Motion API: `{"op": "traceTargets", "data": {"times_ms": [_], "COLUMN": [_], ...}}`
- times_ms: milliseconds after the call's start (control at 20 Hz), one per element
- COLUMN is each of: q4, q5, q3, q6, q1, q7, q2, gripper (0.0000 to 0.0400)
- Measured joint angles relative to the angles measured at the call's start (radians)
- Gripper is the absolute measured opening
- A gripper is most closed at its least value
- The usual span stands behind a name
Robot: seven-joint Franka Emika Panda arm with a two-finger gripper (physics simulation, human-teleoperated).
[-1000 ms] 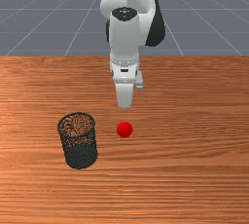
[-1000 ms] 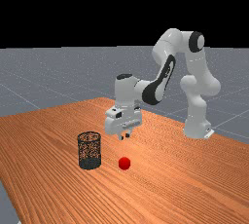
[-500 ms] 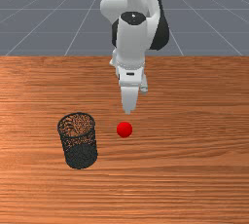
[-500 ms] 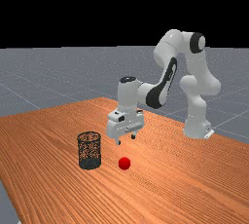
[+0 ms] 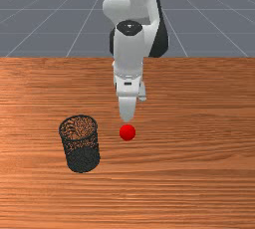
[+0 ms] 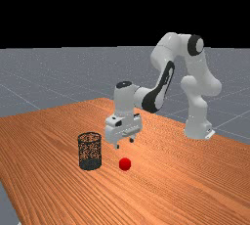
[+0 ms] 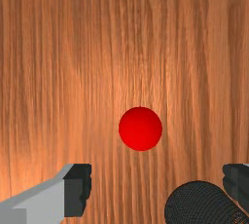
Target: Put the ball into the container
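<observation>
Front view, gripper (image 5: 127, 117): lower and nearer the ball than a second ago; late approach, probably.
Gripper state: open wide, holding nothing; was near closed a second ago, so now set for a grasp.
Ball (image 5: 127, 132): on the tabletop (image 5: 199, 183), unmoved, lower than the gripper, apart from it.
Container (image 5: 82, 158): upright, unmoved, on the front view's left of the ball, gap between; transfer not begun.
Next: likely center over ball, lower, close.
Tabletop edges: ball and container well in from those visible.
Room: free toward the front view's right; container side tighter, could get clipped.
</observation>
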Motion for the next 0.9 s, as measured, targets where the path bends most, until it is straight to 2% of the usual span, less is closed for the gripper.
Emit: {"op": "traceTargets", "data": {"times_ms": [900], "q4": [0.066], "q5": [0.0], "q3": [0.0], "q6": [0.09], "q1": [-0.001], "q7": [0.003], "q2": [0.208], "gripper": [0.04]}}
